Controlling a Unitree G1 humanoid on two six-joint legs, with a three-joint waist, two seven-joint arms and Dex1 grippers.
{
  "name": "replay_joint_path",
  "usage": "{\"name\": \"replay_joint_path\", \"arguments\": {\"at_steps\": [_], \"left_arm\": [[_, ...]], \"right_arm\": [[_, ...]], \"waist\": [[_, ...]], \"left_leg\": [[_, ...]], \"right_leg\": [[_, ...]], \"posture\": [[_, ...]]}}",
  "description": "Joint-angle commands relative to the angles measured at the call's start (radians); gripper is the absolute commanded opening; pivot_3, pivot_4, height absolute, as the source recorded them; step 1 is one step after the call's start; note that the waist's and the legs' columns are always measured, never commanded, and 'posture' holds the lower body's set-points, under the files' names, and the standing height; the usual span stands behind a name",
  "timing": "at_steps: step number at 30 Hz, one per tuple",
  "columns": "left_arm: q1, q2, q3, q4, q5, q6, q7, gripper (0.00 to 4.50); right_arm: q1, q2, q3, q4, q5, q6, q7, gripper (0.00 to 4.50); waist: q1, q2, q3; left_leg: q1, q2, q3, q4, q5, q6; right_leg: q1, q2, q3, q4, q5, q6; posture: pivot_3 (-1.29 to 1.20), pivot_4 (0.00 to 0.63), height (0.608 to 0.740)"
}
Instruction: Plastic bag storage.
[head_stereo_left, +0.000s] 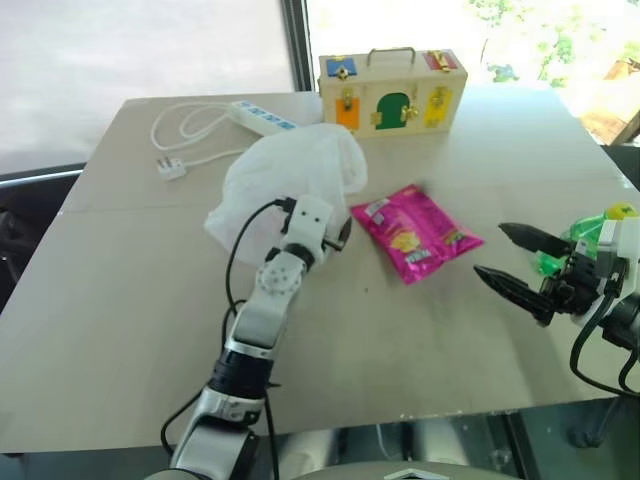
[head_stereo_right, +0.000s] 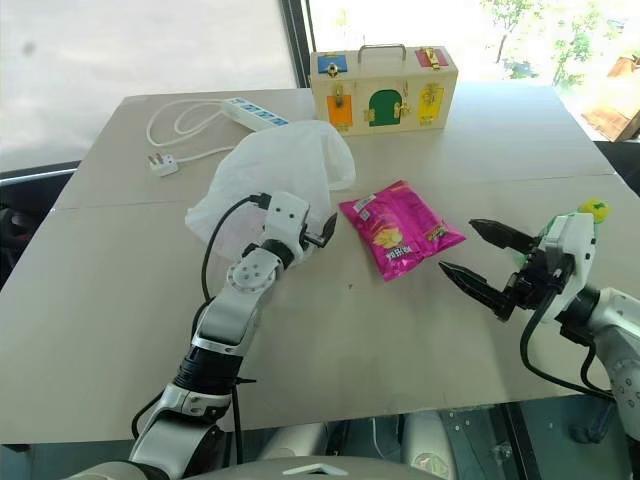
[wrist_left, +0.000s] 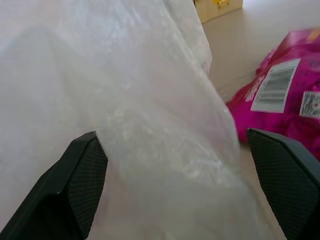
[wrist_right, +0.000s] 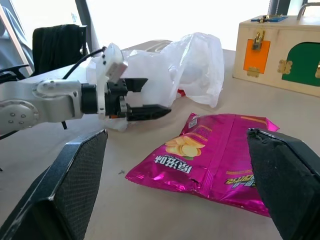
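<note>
Bag (head_stereo_left: 285, 175) first, since that's the whole job: thin, see-through white plastic, all crinkles, so prob next to no weight and zero stiffness. My guess is it'll collapse, slide on the tabletop (head_stereo_left: 440, 330) and balloon if you shove it. Not fragile exactly, but pointy black fingers could snag or tear the film imo. Best place to pinch is a bunched fold or the gathered end, not a flat single layer. Handles would be ideal, but can't make them out from here.

Where it is: sitting puffed up in a heap mid-tabletop, a bit left of center, between the white power strip (head_stereo_left: 262, 117) w/ its cable and the pink snack packet (head_stereo_left: 415, 233). Wooden latch box (head_stereo_left: 392, 90) is just behind it, near but apart afaict.

Orientation: no crisp axis bc it's a lump, but the heap runs roughly diagonal, from the near-left low edge up to the far-right bulge by the box. Can't tell where the mouth faces.

Left gripper (wrist_right: 150, 97) is right at the bag's near side, jaws spread wide w/ bag film between them in the wrist view, nothing clamped yet. Right gripper (head_stereo_right: 487, 262) hangs over the tabletop's right side, just beyond the snack packet, jaws wide apart and empty.
</note>
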Motion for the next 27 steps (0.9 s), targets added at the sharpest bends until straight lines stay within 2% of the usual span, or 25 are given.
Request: {"name": "replay_joint_path", "arguments": {"at_steps": [1, 4, 5, 6, 7, 8, 13, 16, 18, 21, 23, 27], "left_arm": [[0.012, 0.017, -0.019, -0.026, 0.035, -0.004, -0.013, 3.17], [0.027, 0.021, -0.006, -0.042, 0.041, -0.002, -0.007, 1.70], [0.032, 0.021, 0.001, -0.048, 0.040, -0.005, -0.006, 1.51], [0.035, 0.022, 0.008, -0.055, 0.040, -0.009, -0.002, 0.87], [0.039, 0.022, 0.014, -0.066, 0.039, -0.012, 0.001, 0.61], [0.042, 0.022, 0.020, -0.075, 0.040, -0.016, 0.004, 0.03], [0.064, 0.040, 0.038, -0.119, 0.057, -0.028, 0.016, 0.03], [0.092, 0.041, 0.075, -0.179, 0.000, -0.075, -0.013, 0.03], [0.124, 0.022, 0.111, -0.253, -0.102, -0.094, -0.071, 0.03], [0.185, -0.004, 0.171, -0.366, -0.283, -0.056, -0.157, 0.03], [0.224, -0.007, 0.209, -0.431, -0.381, -0.011, -0.187, 0.03], [0.288, 0.047, 0.227, -0.512, -0.448, 0.010, -0.250, 0.03]], "right_arm": [[-0.018, 0.002, -0.015, -0.018, 0.014, -0.012, -0.005, 4.50], [-0.024, 0.002, -0.012, -0.008, 0.007, -0.015, -0.001, 4.50], [-0.026, 0.003, -0.010, -0.005, 0.004, -0.017, 0.000, 4.50], [-0.028, 0.003, -0.007, -0.002, 0.002, -0.018, 0.001, 4.50], [-0.029, 0.004, -0.007, -0.001, 0.002, -0.018, 0.002, 4.50], [-0.033, 0.004, -0.005, 0.001, 0.001, -0.018, 0.001, 4.50], [-0.043, 0.008, 0.009, 0.006, -0.010, -0.020, 0.002, 4.50], [-0.052, 0.002, 0.034, 0.016, -0.046, 0.008, -0.036, 4.50], [-0.109, 0.023, 0.052, 0.030, -0.039, 0.082, -0.155, 4.50], [-0.217, 0.060, 0.071, 0.043, 0.061, 0.227, -0.292, 4.50], [-0.293, 0.063, 0.080, 0.095, 0.117, 0.330, -0.340, 4.50], [-0.434, 0.031, 0.125, 0.261, 0.124, 0.490, -0.358, 4.50]], "waist": [[0.000, 0.000, 0.000], [0.001, 0.000, 0.000], [0.001, 0.000, 0.000], [0.000, 0.000, 0.000], [0.000, 0.000, 0.000], [-0.001, 0.000, 0.000], [-0.001, 0.000, 0.000], [-0.003, 0.000, 0.000], [-0.008, 0.000, 0.000], [-0.015, 0.000, 0.000], [-0.014, 0.000, 0.000], [-0.011, 0.000, 0.000]], "left_leg": [[0.000, 0.000, 0.000, 0.000, 0.000, 0.000], [0.000, 0.000, 0.000, 0.000, 0.000, 0.000], [0.000, 0.000, 0.000, 0.000, 0.000, 0.000], [0.000, 0.000, 0.000, 0.000, 0.000, 0.000], [0.000, 0.000, 0.000, 0.000, 0.000, 0.000], [0.000, 0.000, 0.000, 0.000, 0.000, 0.000], [0.000, 0.000, 0.000, 0.000, 0.000, 0.000], [0.000, 0.000, 0.000, 0.000, 0.000, 0.000], [0.000, 0.000, 0.000, 0.000, 0.000, 0.000], [0.000, 0.000, 0.000, 0.001, 0.000, 0.000], [0.000, 0.001, 0.000, 0.000, 0.000, 0.000], [0.000, 0.001, 0.000, 0.000, 0.000, 0.000]], "right_leg": [[0.000, 0.000, 0.000, 0.000, 0.000, 0.000], [0.000, 0.000, 0.000, 0.000, 0.000, 0.000], [0.000, 0.000, 0.000, 0.000, 0.000, 0.000], [0.000, 0.000, 0.000, 0.000, 0.000, 0.000], [0.000, 0.000, 0.000, 0.000, 0.000, 0.000], [0.000, 0.000, 0.000, 0.000, 0.000, 0.000], [0.000, 0.000, 0.000, 0.000, 0.000, 0.000], [0.000, 0.000, 0.000, 0.000, 0.000, 0.000], [0.000, -0.001, 0.000, 0.000, 0.000, 0.000], [-0.001, -0.002, 0.000, 0.001, 0.000, 0.000], [-0.001, -0.001, 0.001, 0.001, 0.000, 0.000], [-0.001, -0.001, 0.000, 0.001, 0.000, 0.000]], "posture": [[0.00, 0.150, 0.740], [0.00, 0.150, 0.740], [0.00, 0.150, 0.740], [0.00, 0.150, 0.740], [0.00, 0.150, 0.740], [0.00, 0.150, 0.740], [0.00, 0.150, 0.740], [0.00, 0.150, 0.740], [0.00, 0.150, 0.740], [0.00, 0.150, 0.740], [0.00, 0.150, 0.740], [0.00, 0.150, 0.740]]}}
